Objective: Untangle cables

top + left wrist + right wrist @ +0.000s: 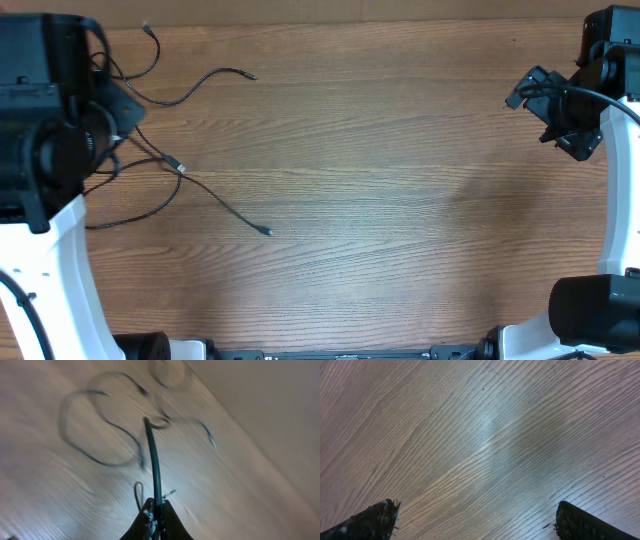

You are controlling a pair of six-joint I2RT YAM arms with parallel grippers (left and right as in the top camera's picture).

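While the wooden desk (380, 200) fills most of the overhead view, the left arm (40, 150) stands at its one side and the right arm (610, 200) at the opposite side, well apart from it.

All the cables (190, 92) but one lie close to the left arm, as thin black wavy strands on the desk. One strand runs away from the left arm toward the middle of the desk and ends in a small plug (267, 231). A second strand bends away from the left arm near the far edge and ends in another plug (250, 75). A third, short one curls behind the left arm with its end (147, 27) at the far edge.

On the left wrist camera, the left gripper (156, 510) has its fingers pressed together on one cable (152, 460), which hangs down from it in the air over the desk; this picture is blurred.

On the right wrist camera, the right gripper (475, 515) has its fingers wide apart and holds nothing, with only wood grain under it.
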